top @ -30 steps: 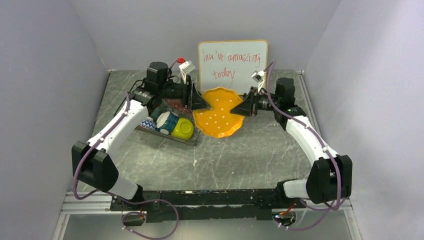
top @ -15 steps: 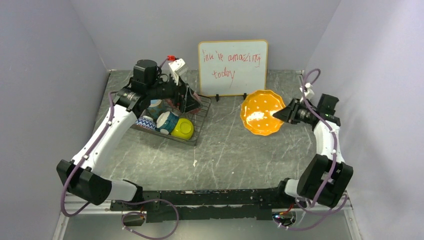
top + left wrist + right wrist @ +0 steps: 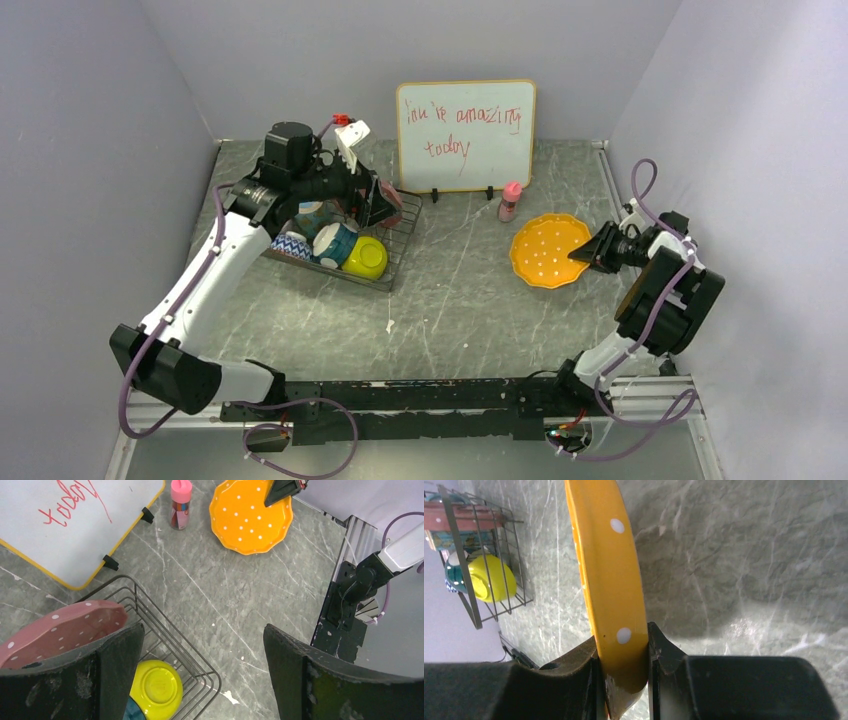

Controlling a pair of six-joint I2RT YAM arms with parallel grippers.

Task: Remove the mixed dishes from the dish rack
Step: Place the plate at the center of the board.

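Observation:
The black wire dish rack stands at the left. It holds a yellow bowl, a blue mug, a blue-patterned bowl and a pink speckled plate. My left gripper hovers open and empty over the rack's right end; in the left wrist view the pink plate lies beside its left finger. My right gripper is shut on the right rim of the orange-yellow plate, low over the table at the right. The right wrist view shows the rim clamped between the jaws.
A white board with red writing stands at the back centre. A small pink bottle stands just in front of its right end, close behind the orange plate. Grey walls close in both sides. The right wall is near the right arm.
The right arm has carried the orange-yellow plate from the centre to the right and down near the table, uncovering the pink bottle. The left gripper let go and drew back over the rack.

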